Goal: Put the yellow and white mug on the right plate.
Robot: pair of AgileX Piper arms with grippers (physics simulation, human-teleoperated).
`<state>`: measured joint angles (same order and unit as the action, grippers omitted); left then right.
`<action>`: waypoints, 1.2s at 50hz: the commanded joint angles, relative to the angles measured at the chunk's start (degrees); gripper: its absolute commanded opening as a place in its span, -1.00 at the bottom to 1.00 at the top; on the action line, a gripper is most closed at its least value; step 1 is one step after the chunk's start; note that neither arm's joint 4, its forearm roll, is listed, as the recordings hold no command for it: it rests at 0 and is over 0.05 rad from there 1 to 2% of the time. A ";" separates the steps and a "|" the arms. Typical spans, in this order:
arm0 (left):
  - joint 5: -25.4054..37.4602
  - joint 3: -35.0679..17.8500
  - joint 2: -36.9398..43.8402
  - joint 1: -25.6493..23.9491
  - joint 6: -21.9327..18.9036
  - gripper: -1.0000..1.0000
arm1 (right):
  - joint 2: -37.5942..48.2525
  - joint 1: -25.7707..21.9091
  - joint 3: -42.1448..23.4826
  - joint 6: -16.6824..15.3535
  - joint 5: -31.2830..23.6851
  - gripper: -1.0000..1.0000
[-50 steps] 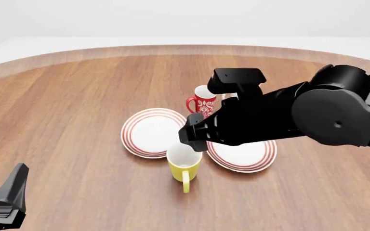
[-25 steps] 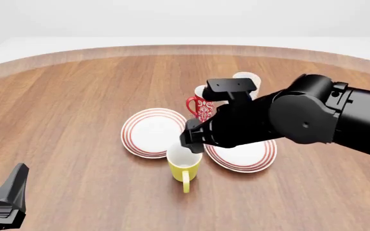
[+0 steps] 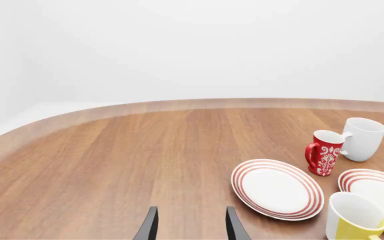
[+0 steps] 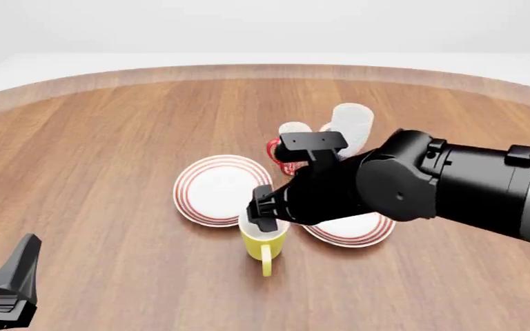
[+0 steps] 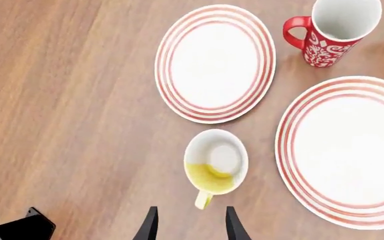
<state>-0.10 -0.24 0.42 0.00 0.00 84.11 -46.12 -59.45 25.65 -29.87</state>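
The yellow and white mug (image 4: 265, 243) stands upright on the table, just in front of the gap between the two plates, with its handle toward the near edge. It also shows in the right wrist view (image 5: 215, 162) and the left wrist view (image 3: 355, 221). The right plate (image 4: 361, 231) is largely covered by my right arm; the right wrist view shows it empty (image 5: 352, 150). My right gripper (image 4: 263, 210) is open and hovers right above the mug's rim, its fingers (image 5: 150, 225) apart on either side of the handle. My left gripper (image 4: 12, 286) is open and empty at the near left.
The left plate (image 4: 212, 189) lies empty beside the mug. A red-and-white patterned mug (image 4: 288, 146) and a taller white mug (image 4: 350, 124) stand behind the plates. The table's curved far edge (image 4: 265, 69) runs across the back.
My right arm has swung down and toward the near left, uncovering the white mug behind it. The gripper has come lower over the yellow mug. The left arm has not moved.
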 commanded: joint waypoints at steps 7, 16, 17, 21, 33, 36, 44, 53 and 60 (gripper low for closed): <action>0.00 0.00 0.00 0.00 0.00 1.00 | 3.89 -2.06 1.89 2.50 4.66 1.00; 0.00 0.00 0.00 0.00 0.00 1.00 | 5.15 -3.07 3.44 3.90 6.64 1.00; 0.00 0.00 0.00 0.00 0.00 1.00 | 5.19 -2.96 3.55 3.73 6.68 1.00; 0.00 0.00 0.00 0.00 0.00 1.00 | 5.22 -2.96 3.63 3.89 6.84 1.00; 0.00 0.00 0.00 0.00 0.00 1.00 | 5.56 -3.78 6.21 5.39 9.07 1.00; 0.00 0.00 0.00 0.00 0.00 1.00 | 5.64 -3.95 6.76 5.74 9.70 1.00; 0.00 0.00 0.00 0.00 0.00 1.00 | 6.14 -4.25 6.90 6.50 10.76 1.00; 0.00 0.00 0.00 0.00 0.00 1.00 | 6.72 -4.03 8.47 8.03 13.05 1.00; 0.00 0.00 0.00 0.00 0.00 1.00 | 8.09 -3.97 10.24 8.86 15.50 1.00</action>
<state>-0.10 -0.24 0.42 0.00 0.00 90.83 -50.10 -51.17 33.27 -17.17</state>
